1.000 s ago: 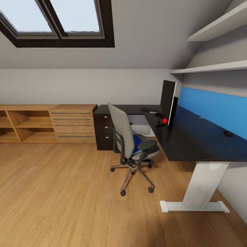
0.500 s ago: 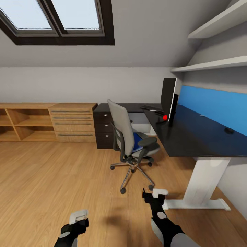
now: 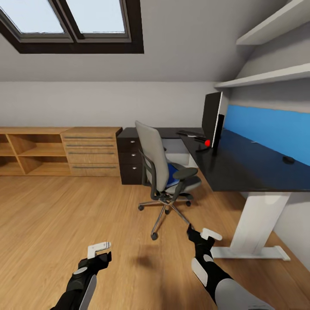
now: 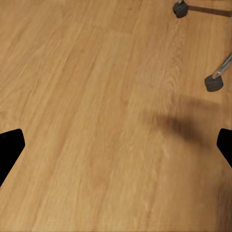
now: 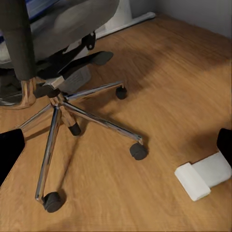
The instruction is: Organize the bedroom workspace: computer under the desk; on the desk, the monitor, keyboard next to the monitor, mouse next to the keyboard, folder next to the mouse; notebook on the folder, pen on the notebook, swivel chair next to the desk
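Note:
The grey swivel chair (image 3: 160, 165) stands on the floor, turned toward the black desk (image 3: 241, 170), and its chrome base (image 5: 72, 113) shows in the right wrist view. The blue folder (image 3: 173, 175) lies on its seat. On the desk stand the monitor (image 3: 211, 117) and, behind it, the keyboard (image 3: 189, 134). A small dark object, likely the mouse (image 3: 288, 159), lies far right. The notebook and pen are out of view. My left gripper (image 3: 100, 253) (image 4: 116, 145) and right gripper (image 3: 201, 236) (image 5: 116, 145) hang open over the floor, short of the chair.
The desk's white leg (image 3: 258, 219) and its foot (image 5: 202, 177) stand just right of my right gripper. Black drawers (image 3: 129, 160) and a wooden chest (image 3: 92, 151) with open shelves (image 3: 26, 155) line the back wall. Bare wood floor (image 4: 96, 96) lies under my left arm.
Both arms have risen into view and stretched forward toward the chair. The camera has shifted slightly, so the room sits a little higher in the picture.

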